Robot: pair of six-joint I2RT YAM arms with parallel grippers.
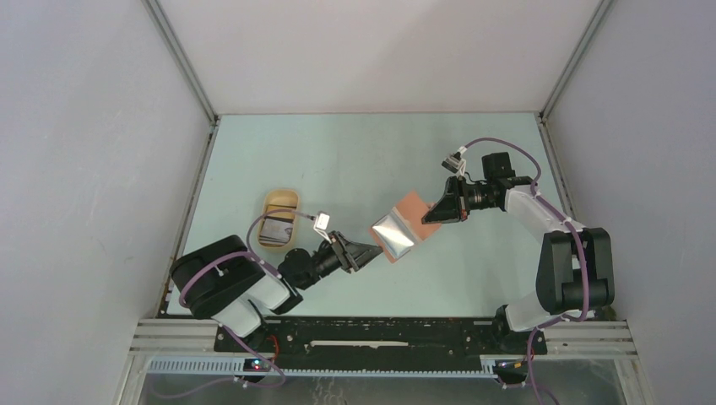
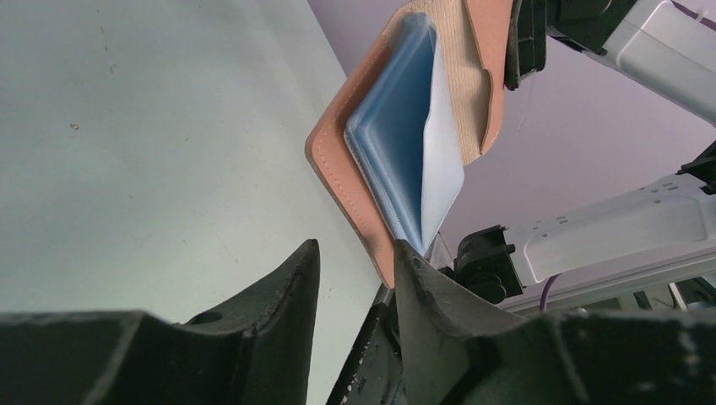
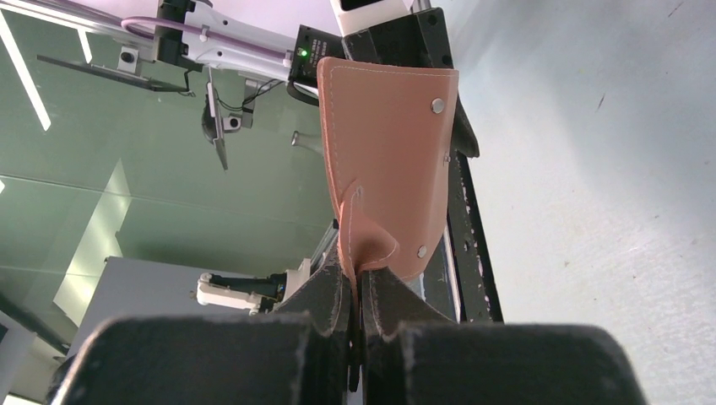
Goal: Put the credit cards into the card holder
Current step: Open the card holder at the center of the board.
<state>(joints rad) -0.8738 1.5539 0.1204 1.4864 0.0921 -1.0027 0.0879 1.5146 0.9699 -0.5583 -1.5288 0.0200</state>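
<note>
My right gripper (image 1: pixel 441 211) is shut on the reddish-brown card holder (image 1: pixel 414 207) and holds it open above the table. In the right wrist view the gripper (image 3: pixel 359 274) pinches the holder's snap flap (image 3: pixel 388 143). The left wrist view shows its grey-blue slots (image 2: pixel 393 135) fanned open, with a pale white sheet (image 2: pixel 443 160) in front; I cannot tell if that is a card. My left gripper (image 1: pixel 365 252) is open and empty just below the holder's near corner (image 2: pixel 355 253). Its right fingertip (image 2: pixel 418 270) touches that corner. Credit cards (image 1: pixel 276 229) lie in the tan tray.
The pale tan oval tray (image 1: pixel 281 196) sits left of centre, behind my left arm. Grey walls close in the table on both sides and at the back. The black base rail runs along the near edge.
</note>
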